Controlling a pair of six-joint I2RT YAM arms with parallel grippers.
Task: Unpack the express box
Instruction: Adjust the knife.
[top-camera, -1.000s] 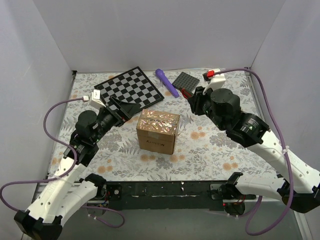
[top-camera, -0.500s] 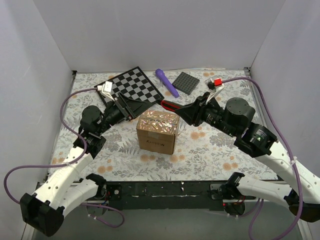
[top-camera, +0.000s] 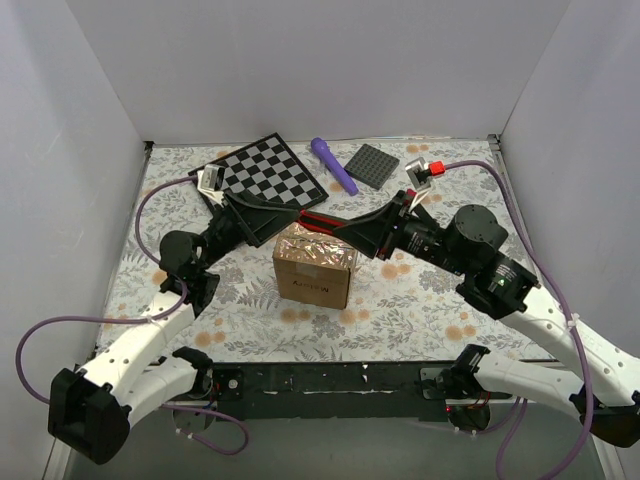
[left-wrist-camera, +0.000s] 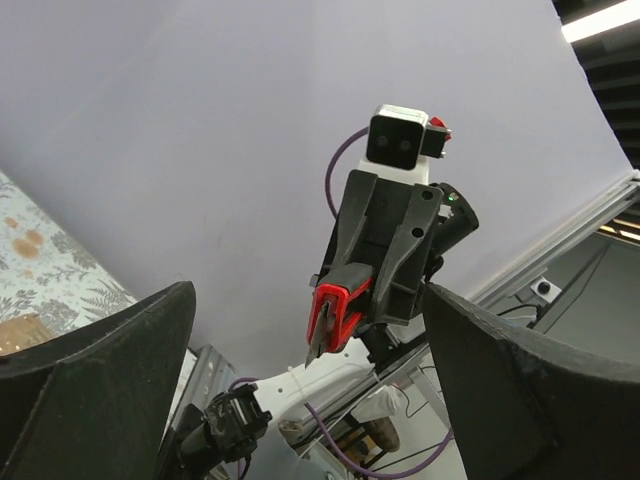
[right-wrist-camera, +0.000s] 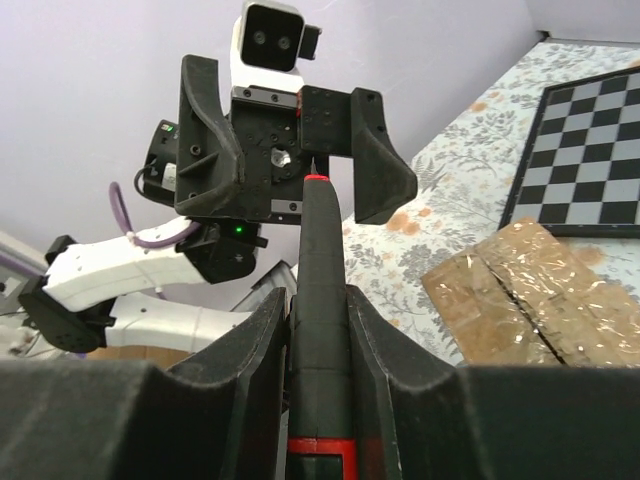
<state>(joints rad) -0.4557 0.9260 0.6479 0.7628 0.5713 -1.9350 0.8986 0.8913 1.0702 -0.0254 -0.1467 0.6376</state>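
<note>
The express box (top-camera: 316, 262) stands in the middle of the floral table with its taped flaps (right-wrist-camera: 530, 295) down. My right gripper (top-camera: 350, 230) hovers above its far edge, shut on a black and red utility knife (top-camera: 325, 220) that points left. In the right wrist view the knife (right-wrist-camera: 318, 220) runs between my right gripper's (right-wrist-camera: 318, 300) fingers towards the left wrist. My left gripper (top-camera: 280, 218) faces it, open, just left of the box top. The left wrist view shows the knife's red end (left-wrist-camera: 337, 308) head-on between the left gripper's (left-wrist-camera: 308, 298) wide fingers, apart from them.
A checkered board (top-camera: 265, 180) lies at the back left, partly under the left arm. A purple cylinder (top-camera: 333, 165) and a flat dark grey square plate (top-camera: 372, 165) lie at the back. White walls close in the left, back and right sides.
My right gripper has swung left with the knife, from the back right to above the box. The left gripper has lifted and turned to face it, still open.
</note>
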